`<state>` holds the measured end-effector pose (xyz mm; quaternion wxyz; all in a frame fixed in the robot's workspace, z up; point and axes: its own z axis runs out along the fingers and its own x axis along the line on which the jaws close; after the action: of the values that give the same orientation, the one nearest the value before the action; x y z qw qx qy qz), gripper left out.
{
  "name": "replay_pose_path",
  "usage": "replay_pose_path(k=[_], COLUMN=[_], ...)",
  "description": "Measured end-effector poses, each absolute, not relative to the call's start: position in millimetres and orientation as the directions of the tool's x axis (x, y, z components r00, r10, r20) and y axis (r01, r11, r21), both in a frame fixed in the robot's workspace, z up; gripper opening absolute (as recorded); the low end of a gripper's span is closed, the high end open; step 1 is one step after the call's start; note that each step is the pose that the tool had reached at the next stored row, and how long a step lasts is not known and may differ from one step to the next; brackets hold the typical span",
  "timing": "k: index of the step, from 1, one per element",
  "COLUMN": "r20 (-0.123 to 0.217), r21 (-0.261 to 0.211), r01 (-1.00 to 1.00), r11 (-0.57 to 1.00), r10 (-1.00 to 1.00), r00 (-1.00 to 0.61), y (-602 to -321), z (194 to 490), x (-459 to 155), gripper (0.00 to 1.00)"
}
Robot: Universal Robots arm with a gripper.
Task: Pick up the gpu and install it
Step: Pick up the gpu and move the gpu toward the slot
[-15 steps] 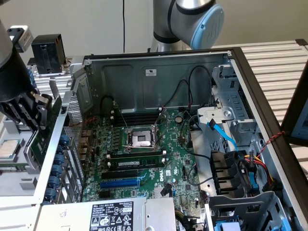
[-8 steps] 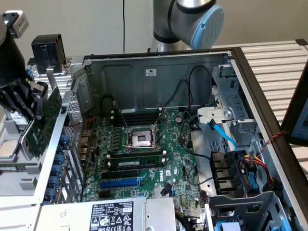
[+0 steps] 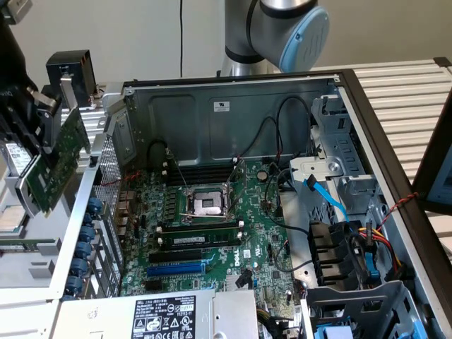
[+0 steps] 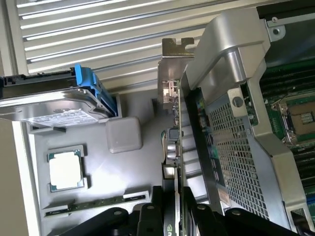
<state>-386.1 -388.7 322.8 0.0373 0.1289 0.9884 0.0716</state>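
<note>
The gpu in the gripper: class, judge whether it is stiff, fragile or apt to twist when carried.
Probably stiff: the gpu is a flat green board with no sag in the gripper. Likely fragile: bare components line its edge, so knocks on the case wall could harm it. It may twist, since its metal bracket sits far from the hold.

The claw [image 4: 175, 212] holds the gpu [image 4: 172, 93] beside the perforated case wall [image 4: 236, 157].

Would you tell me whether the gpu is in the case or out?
Out: the gripper holds the gpu outside the case, at the exterior view's left.
</note>
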Motion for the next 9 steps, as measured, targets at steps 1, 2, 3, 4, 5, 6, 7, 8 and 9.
replay_pose_path(k=[1,2,3,4,5,6,7,8,9], r20=[-0.054,-0.053,-0.053,-0.052,-0.051,-0.050,-0.050,-0.049,-0.049], r21=[0.151,0.150,0.150,0.150,0.150,0.150,0.150,0.150,0.149], r01=[0.250,0.250,0.250,0.250,0.250,0.250,0.250,0.250,0.250], r11=[0.957,0.957,0.957,0.957,0.957,0.957,0.957,0.957,0.957], r10=[0.260,0.260,0.260,0.260,0.260,0.260,0.260,0.260,0.260], r00=[-0.964,-0.964,-0.964,-0.964,-0.964,-0.964,-0.964,-0.964,-0.964], y=[-388.7,-388.7,-388.7,-388.7,-388.7,-388.7,-388.7,-388.7,-388.7], z=[326.8,330.8,335.0,338.8,342.9,347.4,351.7,356.1,360.7], x=[-386.1,-386.1,-386.1,-386.2,-386.2,-386.2,-386.2,-386.2,-386.2], gripper=[0.27,0.27,0.27,0.27,0.27,0.27,0.27,0.27,0.27])
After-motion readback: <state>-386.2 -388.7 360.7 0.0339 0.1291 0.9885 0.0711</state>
